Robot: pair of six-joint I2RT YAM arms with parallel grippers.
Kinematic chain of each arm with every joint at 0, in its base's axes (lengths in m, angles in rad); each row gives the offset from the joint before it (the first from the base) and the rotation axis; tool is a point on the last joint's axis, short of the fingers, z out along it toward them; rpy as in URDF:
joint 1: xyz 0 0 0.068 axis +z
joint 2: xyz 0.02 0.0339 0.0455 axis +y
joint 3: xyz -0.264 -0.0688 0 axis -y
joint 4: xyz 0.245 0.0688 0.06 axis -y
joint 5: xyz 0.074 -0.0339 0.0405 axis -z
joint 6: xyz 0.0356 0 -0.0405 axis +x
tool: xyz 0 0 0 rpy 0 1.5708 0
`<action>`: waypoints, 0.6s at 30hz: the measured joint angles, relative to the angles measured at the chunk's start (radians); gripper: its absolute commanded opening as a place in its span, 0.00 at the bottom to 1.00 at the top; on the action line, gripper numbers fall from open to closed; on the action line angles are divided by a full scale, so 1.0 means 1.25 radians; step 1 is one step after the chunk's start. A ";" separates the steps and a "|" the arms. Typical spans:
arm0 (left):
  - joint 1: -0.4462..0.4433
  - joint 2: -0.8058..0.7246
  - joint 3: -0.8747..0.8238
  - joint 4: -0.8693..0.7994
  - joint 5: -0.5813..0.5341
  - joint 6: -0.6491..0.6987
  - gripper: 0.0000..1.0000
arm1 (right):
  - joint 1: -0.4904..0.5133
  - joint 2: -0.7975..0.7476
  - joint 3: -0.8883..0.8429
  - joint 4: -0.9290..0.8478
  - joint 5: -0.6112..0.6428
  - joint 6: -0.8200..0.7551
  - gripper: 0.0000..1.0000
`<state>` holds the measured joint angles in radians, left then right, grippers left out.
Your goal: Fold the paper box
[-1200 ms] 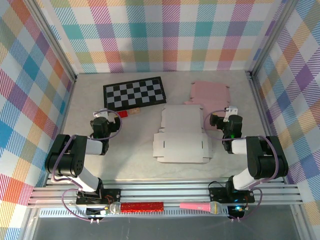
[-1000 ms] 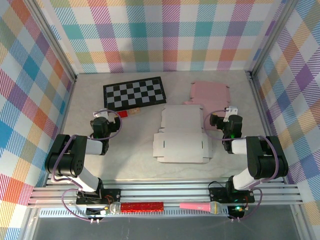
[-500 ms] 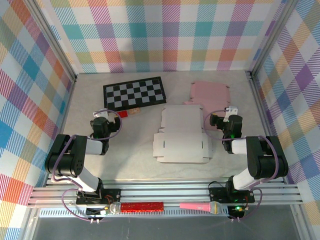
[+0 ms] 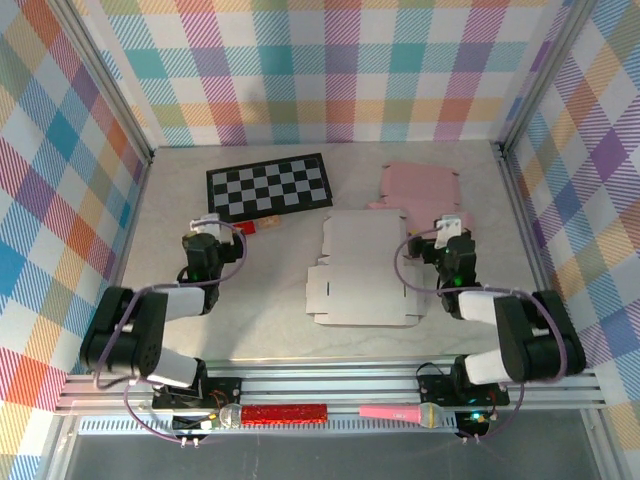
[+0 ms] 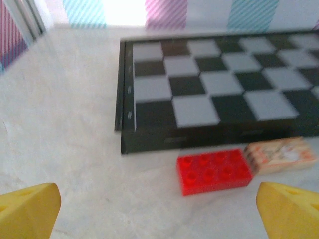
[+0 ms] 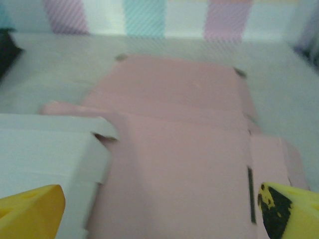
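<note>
On the near rail lie a glittery red mic [image 4: 283, 412] and a pink mic [image 4: 393, 412]. Past the arm bases, the box [image 4: 362, 272] lies flat and unfolded on the pale, marbled table [image 4: 260, 330], between the two arms. It is a white, matte card blank with notched tabs at its edges and slits in its wider near panel, whose long axis runs left to right. The right hand [image 6: 160, 211] gapes fully wide with nothing between its yellow fingertips [image 6: 30, 209]. The box's right edge sits just to its left, with a corner of it at the left of the wrist view, so this hand looks the nearer of the two. The left hand [image 5: 158, 214] is equally wide and empty, well apart from the box, which lies off to its right. It faces a studded red brick [image 5: 214, 171] and a tan block [image 5: 281, 154], end to end and seemingly touching, just in front of the chessboard [image 5: 214, 94], a dark, hard-edged board with glossy squares. Beyond the box lies a pink blank [image 4: 420, 185] of the same thin card; whether the two overlap or merely meet, I cannot tell. Plaid walls [image 4: 330, 70] close the far side.
</note>
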<state>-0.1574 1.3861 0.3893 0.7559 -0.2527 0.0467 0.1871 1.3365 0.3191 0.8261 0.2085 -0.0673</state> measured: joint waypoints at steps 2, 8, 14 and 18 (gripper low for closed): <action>-0.019 -0.070 0.000 -0.004 -0.014 0.006 1.00 | 0.045 -0.065 0.000 -0.011 0.017 -0.018 0.99; -0.092 -0.183 0.039 -0.081 -0.080 0.005 1.00 | 0.173 -0.226 0.024 -0.117 0.120 -0.061 0.99; -0.265 -0.220 0.240 -0.243 -0.207 -0.009 1.00 | 0.301 -0.279 0.314 -0.374 0.208 -0.113 0.99; -0.294 -0.186 0.573 -0.634 -0.230 -0.242 1.00 | 0.299 -0.192 0.744 -0.721 0.166 0.068 0.99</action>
<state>-0.5247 1.1534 1.1061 -0.0360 -0.5400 -0.2558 0.5610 1.0969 1.2491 -0.0757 0.4160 0.0174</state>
